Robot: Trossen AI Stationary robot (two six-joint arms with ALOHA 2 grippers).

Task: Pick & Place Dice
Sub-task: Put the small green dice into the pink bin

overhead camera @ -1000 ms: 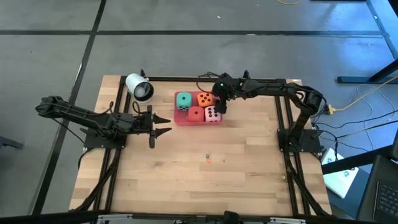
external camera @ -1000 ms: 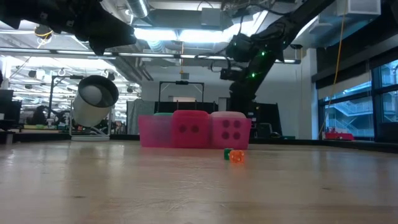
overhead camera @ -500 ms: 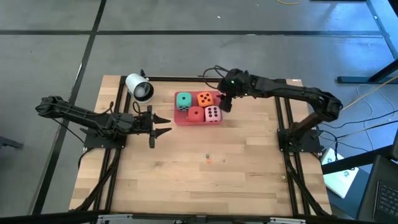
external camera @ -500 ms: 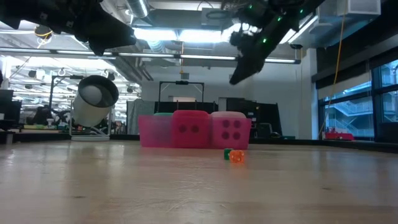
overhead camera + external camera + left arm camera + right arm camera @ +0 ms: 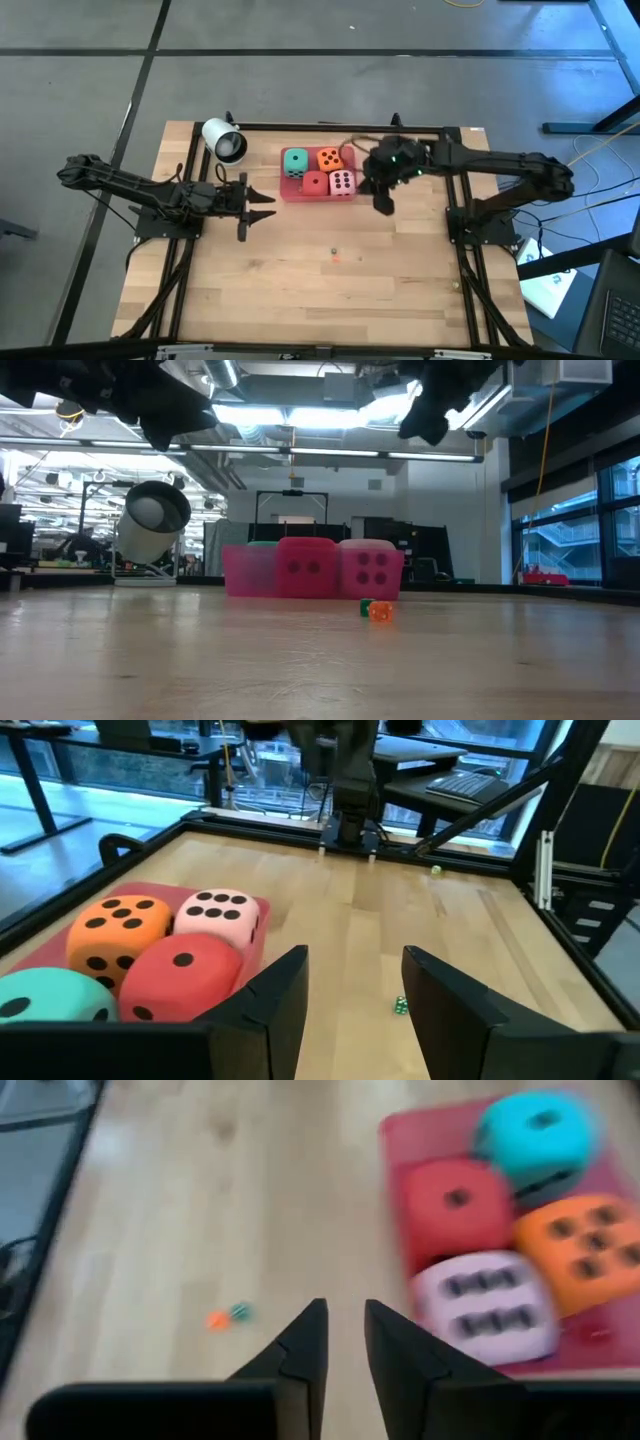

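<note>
All four dice sit packed together in the pink tray [image 5: 291, 191], up at about twelve o'clock on the wooden desk [image 5: 320, 290]. In the high view the teal-green die [image 5: 295, 162] takes the tray's ten o'clock corner, the orange die [image 5: 329, 158] the two o'clock corner, the red die [image 5: 315, 184] the seven o'clock corner and the pale pink die [image 5: 342, 182] the five o'clock corner, each close to its neighbours.

The right claw [image 5: 382, 206] hangs in the air just off the tray at its three o'clock side, clear of the pale pink die. From its own wrist camera its two dark fingers [image 5: 300, 1342] stand close together with only a thin slit between them, and nothing is held there. That same view looks down on the tray with the dice beyond the fingertips.

Over at nine o'clock the left claw [image 5: 263, 202] waits well above the desk, pointing toward the tray. Its fingers [image 5: 275, 988] are partly open, a clear gap between them, holding nothing. Its wrist view shows the red die and the teal-green die nearest, the orange and pale pink ones behind.

Two tiny beads [image 5: 336, 255] lie on the bare wood near the desk's centre, at about six o'clock from the tray and well apart from it. A white cylindrical lamp-like object [image 5: 224, 140] lies on its side at ten o'clock, near the back rail.
</note>
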